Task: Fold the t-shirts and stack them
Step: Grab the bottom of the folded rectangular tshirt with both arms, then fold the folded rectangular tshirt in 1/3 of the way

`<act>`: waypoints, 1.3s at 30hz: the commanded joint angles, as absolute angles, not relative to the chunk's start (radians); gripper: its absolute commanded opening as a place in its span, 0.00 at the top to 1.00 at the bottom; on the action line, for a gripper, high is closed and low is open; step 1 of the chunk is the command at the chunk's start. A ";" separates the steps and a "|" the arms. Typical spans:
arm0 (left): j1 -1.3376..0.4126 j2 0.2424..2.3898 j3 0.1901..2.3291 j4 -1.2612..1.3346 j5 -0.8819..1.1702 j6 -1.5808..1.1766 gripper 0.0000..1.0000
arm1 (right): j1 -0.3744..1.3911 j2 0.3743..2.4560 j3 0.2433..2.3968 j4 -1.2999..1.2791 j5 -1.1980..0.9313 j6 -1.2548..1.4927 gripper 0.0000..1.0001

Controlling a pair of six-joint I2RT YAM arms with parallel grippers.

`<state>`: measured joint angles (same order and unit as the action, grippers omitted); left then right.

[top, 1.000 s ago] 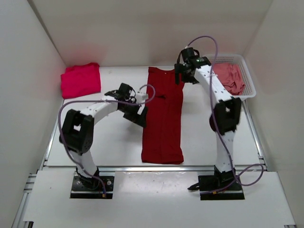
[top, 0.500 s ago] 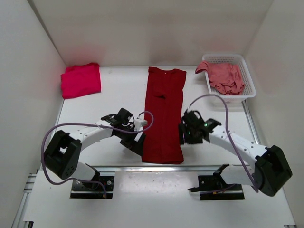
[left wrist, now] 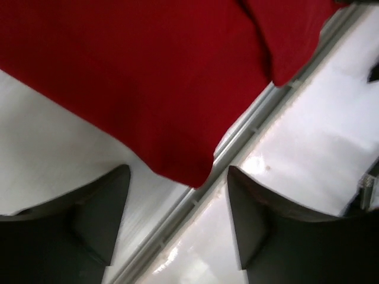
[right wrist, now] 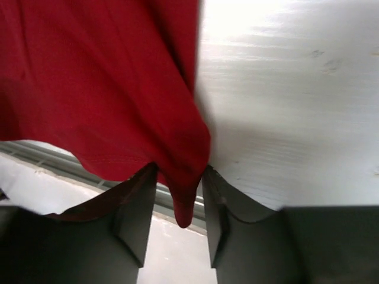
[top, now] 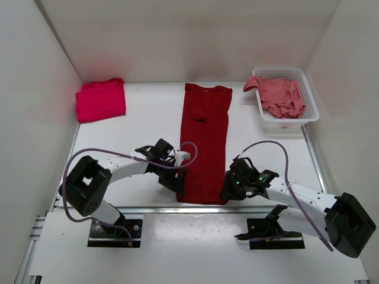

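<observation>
Though one bright pinkish-red t-shirt [top: 100,100] sits folded at the upper left of the overhead view, the task looks about a third done. A dark crimson t-shirt [top: 204,139] lies in the centre as a long narrow strip, sides folded in, so it likely needs folding end to end. A faded salmon t-shirt [top: 283,96] is crumpled in a white basket [top: 312,113] at the upper right, not yet begun.

At the strip's lower corners are the left gripper [top: 179,180] and the right gripper [top: 227,190], low over the white table [top: 142,118].

Only the overhead view shows all three shirts, but it hides the jaws. The left wrist view shows dark fingers [left wrist: 99,216] well apart, straddling a hem corner without touching it. The right wrist view shows fingers [right wrist: 135,213] narrowly spaced with a hem corner filling the gap. I cannot tell whether they truly pinch it.
</observation>
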<state>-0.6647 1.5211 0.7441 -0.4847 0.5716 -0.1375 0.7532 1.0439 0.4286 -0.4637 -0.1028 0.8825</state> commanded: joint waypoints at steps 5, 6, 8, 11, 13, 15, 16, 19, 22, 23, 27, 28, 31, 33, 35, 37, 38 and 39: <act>-0.730 1.560 0.706 -0.451 0.502 -0.130 0.45 | 0.758 1.028 0.388 -0.425 -0.144 0.933 0.70; -0.736 1.562 0.703 -0.456 0.499 -0.132 0.47 | 0.765 1.005 0.387 -0.437 -0.144 0.937 0.71; -0.742 1.565 0.696 -0.456 0.497 -0.138 0.52 | 0.746 0.980 0.376 -0.449 -0.149 0.939 0.71; -0.733 1.571 0.703 -0.468 0.502 -0.146 0.52 | 0.749 0.956 0.361 -0.459 -0.167 0.946 0.73; -0.738 1.566 0.698 -0.471 0.503 -0.150 0.53 | 0.752 0.956 0.360 -0.459 -0.169 0.950 0.72; -0.730 1.569 0.693 -0.465 0.514 -0.158 0.59 | 0.741 0.965 0.362 -0.450 -0.173 0.945 0.76; -0.732 1.572 0.696 -0.456 0.517 -0.163 0.63 | 0.736 0.968 0.367 -0.443 -0.173 0.936 0.78; -0.709 1.607 0.730 -0.428 0.557 -0.179 0.84 | 0.715 0.989 0.386 -0.416 -0.178 0.917 1.00; -0.677 1.632 0.796 -0.428 0.592 -0.187 0.94 | 0.704 1.026 0.420 -0.413 -0.178 0.875 1.00; -0.672 1.631 0.822 -0.434 0.600 -0.183 0.94 | 0.698 1.041 0.435 -0.411 -0.179 0.852 1.00; -0.640 1.640 0.908 -0.468 0.629 -0.173 0.96 | 0.634 1.087 0.532 -0.431 -0.199 0.781 1.00; -0.629 1.640 0.920 -0.492 0.638 -0.175 0.97 | 0.603 1.089 0.578 -0.446 -0.204 0.744 0.99; -0.584 1.644 1.023 -0.529 0.655 -0.179 0.97 | 0.536 1.132 0.713 -0.482 -0.219 0.655 1.00; -0.546 1.660 1.113 -0.552 0.658 -0.186 0.98 | 0.492 1.193 0.823 -0.500 -0.224 0.573 1.00; -0.520 1.699 1.184 -0.552 0.663 -0.192 0.97 | 0.436 1.250 0.888 -0.505 -0.241 0.520 1.00; -0.488 1.744 1.277 -0.560 0.647 -0.193 0.97 | 0.402 1.328 0.946 -0.499 -0.261 0.482 1.00; -0.479 1.778 1.302 -0.563 0.637 -0.196 0.97 | 0.379 1.350 0.977 -0.497 -0.268 0.450 1.00; -0.465 1.793 1.339 -0.563 0.626 -0.196 0.97 | 0.376 1.395 1.012 -0.492 -0.262 0.431 1.00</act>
